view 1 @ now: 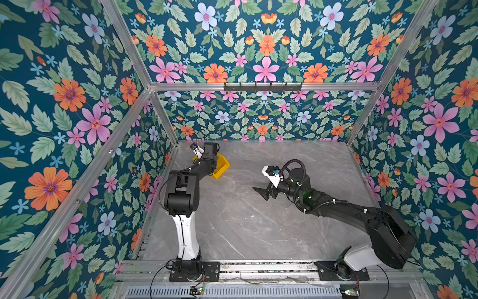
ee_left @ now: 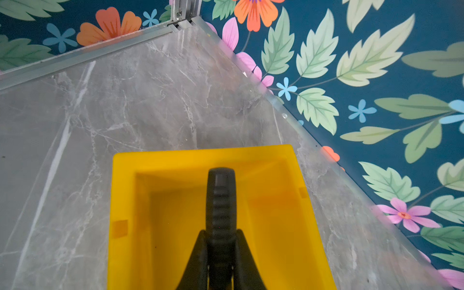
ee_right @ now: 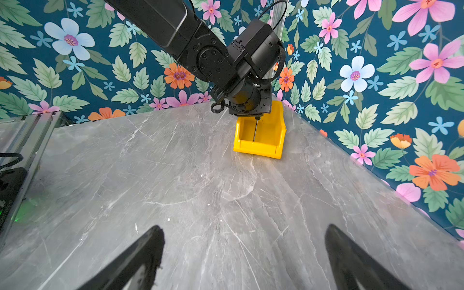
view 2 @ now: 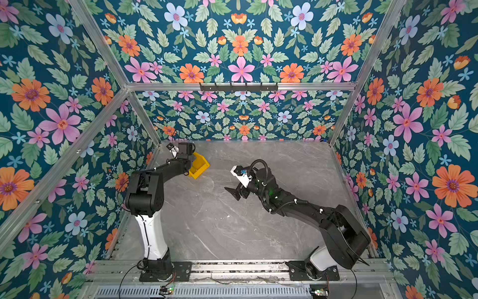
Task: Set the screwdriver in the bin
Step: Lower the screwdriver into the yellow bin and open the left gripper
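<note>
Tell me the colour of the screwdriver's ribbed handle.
Black ribbed handle on the slim screwdriver; clearest in the left wrist view.

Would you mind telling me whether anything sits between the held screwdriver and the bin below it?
Nothing visible does: the left tool holds the screwdriver over the bin, shaft pointing down into its open top.

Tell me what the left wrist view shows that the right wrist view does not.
Only the left wrist view: the ribbed black handle of the screwdriver, clamped in the jaws of the left gripper over the inside of the bin. Only the right wrist view: the thin shaft pointing down into the bin, the left arm from outside, and the right gripper, jaws open and empty. Both: the yellow bin, the marble table, the floral wall.
</note>
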You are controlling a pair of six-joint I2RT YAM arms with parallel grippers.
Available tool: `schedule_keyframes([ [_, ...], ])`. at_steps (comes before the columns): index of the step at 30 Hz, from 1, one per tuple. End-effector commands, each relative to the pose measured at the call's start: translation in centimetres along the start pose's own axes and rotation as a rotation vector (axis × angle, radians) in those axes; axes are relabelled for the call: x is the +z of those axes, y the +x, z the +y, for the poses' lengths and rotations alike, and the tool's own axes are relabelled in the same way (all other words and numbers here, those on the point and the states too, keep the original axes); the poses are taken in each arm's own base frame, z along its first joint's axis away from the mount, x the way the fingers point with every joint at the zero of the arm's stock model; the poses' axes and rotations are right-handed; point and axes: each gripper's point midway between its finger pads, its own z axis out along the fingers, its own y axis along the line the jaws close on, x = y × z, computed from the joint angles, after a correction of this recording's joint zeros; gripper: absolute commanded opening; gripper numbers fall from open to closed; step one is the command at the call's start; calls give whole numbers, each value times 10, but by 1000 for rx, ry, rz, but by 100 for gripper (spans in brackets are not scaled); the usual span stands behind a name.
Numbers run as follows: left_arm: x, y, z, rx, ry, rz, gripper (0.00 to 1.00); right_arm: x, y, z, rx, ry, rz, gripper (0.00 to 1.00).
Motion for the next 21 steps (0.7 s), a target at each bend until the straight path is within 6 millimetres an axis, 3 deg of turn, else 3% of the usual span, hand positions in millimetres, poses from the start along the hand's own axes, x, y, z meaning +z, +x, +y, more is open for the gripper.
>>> schedule_keyframes([
  [1, 0, -2, 1, 3, -8, -9, 7, 0, -7, 0, -10, -2, -19, 99],
  [12, -13, -14, 0, 7, 4, -31, 33, -1, -17, 2, 17, -17, -53, 99],
  [21, -42, -37, -4, 29, 49, -85, 45, -3, -22, -2, 30, 5, -76, 99],
])
